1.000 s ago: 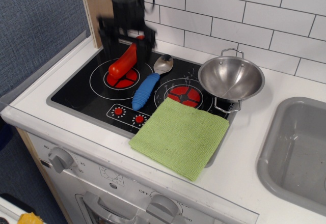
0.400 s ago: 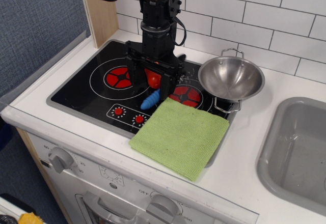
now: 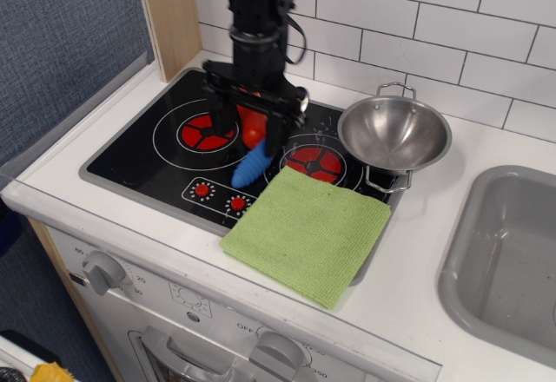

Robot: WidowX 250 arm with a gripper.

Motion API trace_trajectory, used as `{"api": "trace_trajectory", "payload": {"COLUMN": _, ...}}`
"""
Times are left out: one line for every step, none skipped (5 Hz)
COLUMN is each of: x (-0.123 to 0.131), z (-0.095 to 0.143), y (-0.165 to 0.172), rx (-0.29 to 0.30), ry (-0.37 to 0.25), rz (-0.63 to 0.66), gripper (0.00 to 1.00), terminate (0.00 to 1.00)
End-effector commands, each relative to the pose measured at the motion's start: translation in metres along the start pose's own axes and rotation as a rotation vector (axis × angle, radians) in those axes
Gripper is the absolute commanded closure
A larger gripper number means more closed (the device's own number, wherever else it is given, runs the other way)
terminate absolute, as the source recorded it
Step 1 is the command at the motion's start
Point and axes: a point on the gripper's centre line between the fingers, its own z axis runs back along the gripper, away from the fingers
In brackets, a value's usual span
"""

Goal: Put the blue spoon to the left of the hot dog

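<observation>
My gripper (image 3: 248, 130) hangs low over the middle of the black stove top (image 3: 130, 161), its two black fingers (image 3: 216, 115) spread wide apart. Between them shows a short stretch of the red-orange hot dog (image 3: 254, 127); the rest is hidden by the gripper. The blue spoon (image 3: 249, 167) lies just in front of it. Only the lower end of its ribbed blue handle shows, pointing at the stove's front; its silver bowl is hidden but for the edge. The gripper is open and straddles both; I cannot tell if it touches them.
A steel pot (image 3: 393, 132) stands on the stove's right back corner. A green cloth (image 3: 308, 233) lies over the front right of the stove. A grey sink (image 3: 512, 260) is at the right. A wooden post (image 3: 169, 22) and tiled wall stand behind.
The gripper came from the back left down to the stove's middle, then shifted slightly left. The hot dog no longer lies across the left burner; it now shows between the fingers.
</observation>
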Motion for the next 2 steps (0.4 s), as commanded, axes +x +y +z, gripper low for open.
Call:
{"api": "trace_trajectory", "payload": {"x": 0.0046, "z": 0.0363, "y": 0.0293, "rx": -0.014, "ry": -0.101, "rz": 0.062, "gripper": 0.0, "terminate": 0.0}}
{"api": "trace_trajectory", "payload": {"x": 0.0061, "z": 0.0435, "y": 0.0357, "rx": -0.026, "ry": -0.105, "rz": 0.053, "gripper": 0.0, "terminate": 0.0}}
